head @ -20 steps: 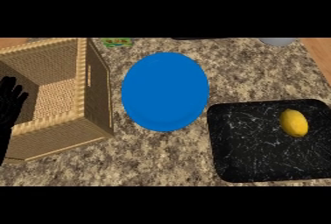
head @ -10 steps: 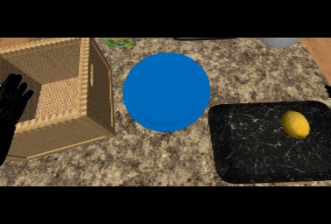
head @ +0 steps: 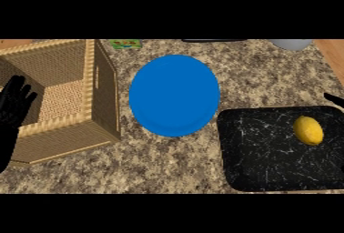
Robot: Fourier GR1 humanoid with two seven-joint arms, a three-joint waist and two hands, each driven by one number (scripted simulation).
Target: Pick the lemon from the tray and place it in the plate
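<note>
Lemon (head: 308,130) is what matters: it lies untouched toward the right side of the black tray (head: 269,159), long axis running roughly up and down the counter, tilted only a little. Just above and to its right, a black sliver of the right hand (head: 334,99) pokes in from the edge, near the tray's upper right corner; so little shows that I cannot tell how its fingers are set. From that sliver the lemon sits down and to the left, close by, so I would judge this the arm for the pick. Well apart at the far left, the left hand (head: 16,103) rests in front of the wicker basket (head: 70,136), fingers straight and spread, holding nothing. Left of the tray lies the blue plate (head: 174,95), its lower right rim just meeting the tray's corner. A small green packet (head: 126,43) at the back carries markings I cannot read.
</note>
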